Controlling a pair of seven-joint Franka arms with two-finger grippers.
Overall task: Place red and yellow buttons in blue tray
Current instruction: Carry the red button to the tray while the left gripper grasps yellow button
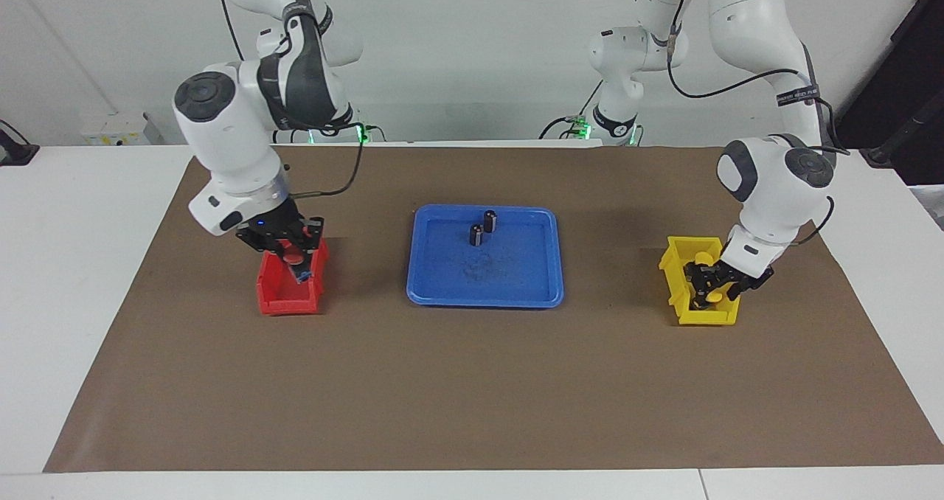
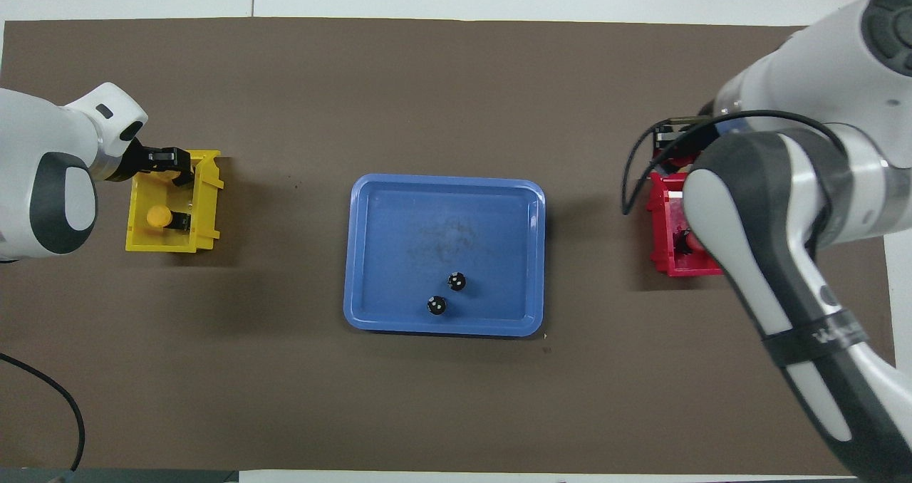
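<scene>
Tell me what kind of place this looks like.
Probably a robotics lab test bench: a brown mat covers a white table, and the blue tray sits between a red bin and a yellow bin.
</scene>
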